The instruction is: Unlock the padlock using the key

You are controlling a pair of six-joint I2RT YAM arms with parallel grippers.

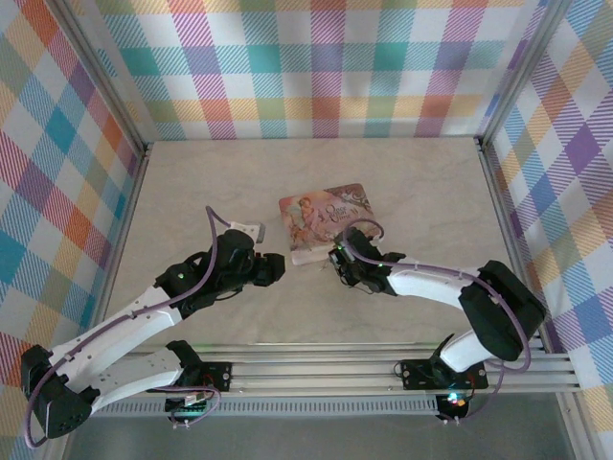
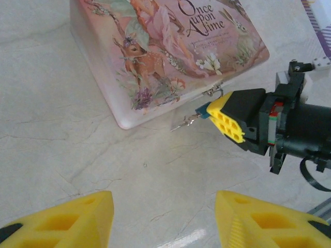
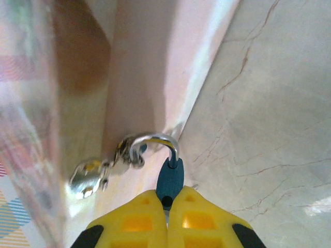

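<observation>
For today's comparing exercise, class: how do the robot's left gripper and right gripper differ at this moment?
The left gripper stands open; the right gripper is shut. The left gripper holds nothing and hovers over bare table; the right gripper pinches the key in the padlock, whose shackle is hooked through the clasp of the tin. Both are yellow-tipped.

Padlock [image 3: 170, 178] body visible in front of right gripper [image 3: 167, 219] fingers. Pink tin [image 3: 134, 67] blurred, cropped by frame edges. Left gripper [image 2: 163, 206] fingers cut off at bottom edge. Overhead, I can't resolve padlock.
</observation>
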